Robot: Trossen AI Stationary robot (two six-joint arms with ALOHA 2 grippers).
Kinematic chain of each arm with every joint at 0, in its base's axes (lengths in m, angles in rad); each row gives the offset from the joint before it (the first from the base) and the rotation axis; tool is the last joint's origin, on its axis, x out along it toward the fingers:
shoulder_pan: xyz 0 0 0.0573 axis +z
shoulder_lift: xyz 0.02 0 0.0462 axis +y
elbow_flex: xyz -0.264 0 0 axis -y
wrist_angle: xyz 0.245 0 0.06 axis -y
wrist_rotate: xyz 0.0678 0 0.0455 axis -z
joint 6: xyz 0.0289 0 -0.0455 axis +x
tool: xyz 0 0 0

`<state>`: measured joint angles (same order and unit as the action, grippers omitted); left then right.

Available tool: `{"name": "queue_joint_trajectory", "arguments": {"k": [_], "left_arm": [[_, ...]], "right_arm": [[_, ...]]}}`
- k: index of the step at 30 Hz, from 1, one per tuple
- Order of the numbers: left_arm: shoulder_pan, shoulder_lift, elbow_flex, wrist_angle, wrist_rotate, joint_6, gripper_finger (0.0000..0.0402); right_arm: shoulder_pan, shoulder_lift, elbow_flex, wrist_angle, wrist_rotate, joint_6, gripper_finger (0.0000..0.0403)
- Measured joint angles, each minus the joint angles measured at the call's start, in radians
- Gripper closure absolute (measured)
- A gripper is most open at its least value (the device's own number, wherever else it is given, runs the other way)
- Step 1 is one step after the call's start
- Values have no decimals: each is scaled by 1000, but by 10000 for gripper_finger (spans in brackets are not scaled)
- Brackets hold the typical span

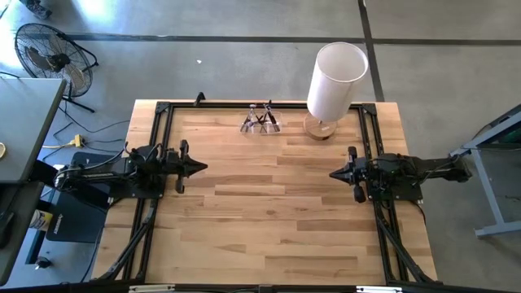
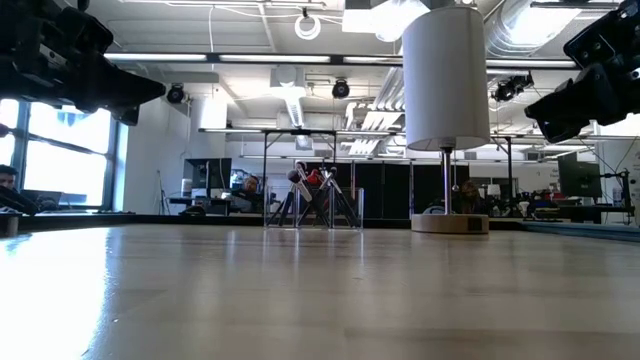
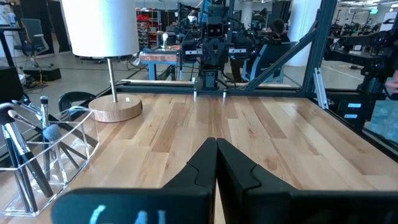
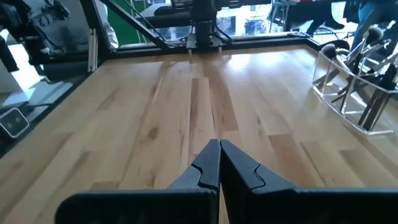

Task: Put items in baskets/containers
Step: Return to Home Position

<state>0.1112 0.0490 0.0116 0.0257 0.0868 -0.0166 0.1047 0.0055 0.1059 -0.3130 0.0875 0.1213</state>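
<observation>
Left hand (image 1: 203, 167), right hand (image 1: 331, 173): both closed, empty, at table sides. Brushes (image 1: 262, 118) seemingly all inside clear holder (image 3: 84, 134).

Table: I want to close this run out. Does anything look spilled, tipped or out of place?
Nothing stands out. The brushes lean inside the clear organizer at the far edge, beside the upright white cylinder. The left gripper and the right gripper sit shut at either side, holding nothing.
</observation>
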Motion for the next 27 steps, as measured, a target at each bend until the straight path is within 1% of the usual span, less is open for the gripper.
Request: {"name": "queue_joint_trajectory", "arguments": {"k": [5, 27], "left_arm": [[0, 0, 0, 0, 0, 0, 401], [0, 0, 0, 0, -1, 0, 401]], "right_arm": [[0, 2, 0, 1, 20, -49, 403], [0, 2, -1, 4, 21, -44, 402]]}}
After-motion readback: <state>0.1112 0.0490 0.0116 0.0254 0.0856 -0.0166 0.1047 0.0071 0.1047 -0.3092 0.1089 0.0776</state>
